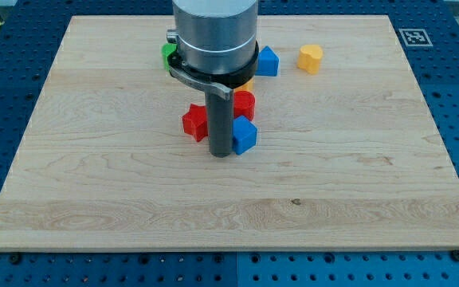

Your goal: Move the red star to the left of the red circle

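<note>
Tip [221,153] between red star [194,122], blue block [245,135]; red circle [244,104] partly hidden.

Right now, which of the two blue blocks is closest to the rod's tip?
The blue block right beside my tip, on its right in the view. The other blue block sits near the view's top, beside the yellow block.

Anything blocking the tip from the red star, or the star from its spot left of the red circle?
Nothing visible. My tip sits just to the view's right of the red star block, with no block between them; a blue block lies on the tip's other side. The rod hides part of the red circle block, so the gap between star and circle is unclear.
</note>
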Controlling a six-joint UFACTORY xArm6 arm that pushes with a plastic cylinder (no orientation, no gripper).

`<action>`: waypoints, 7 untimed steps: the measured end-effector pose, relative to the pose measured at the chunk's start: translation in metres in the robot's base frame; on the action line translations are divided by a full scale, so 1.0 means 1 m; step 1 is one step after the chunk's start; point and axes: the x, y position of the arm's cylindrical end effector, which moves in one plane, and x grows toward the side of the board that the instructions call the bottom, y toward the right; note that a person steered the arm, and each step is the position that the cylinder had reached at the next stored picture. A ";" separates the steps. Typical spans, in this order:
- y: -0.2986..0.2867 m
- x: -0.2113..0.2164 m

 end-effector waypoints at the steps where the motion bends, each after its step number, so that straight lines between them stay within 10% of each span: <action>1: -0.006 -0.004; 7: -0.017 -0.040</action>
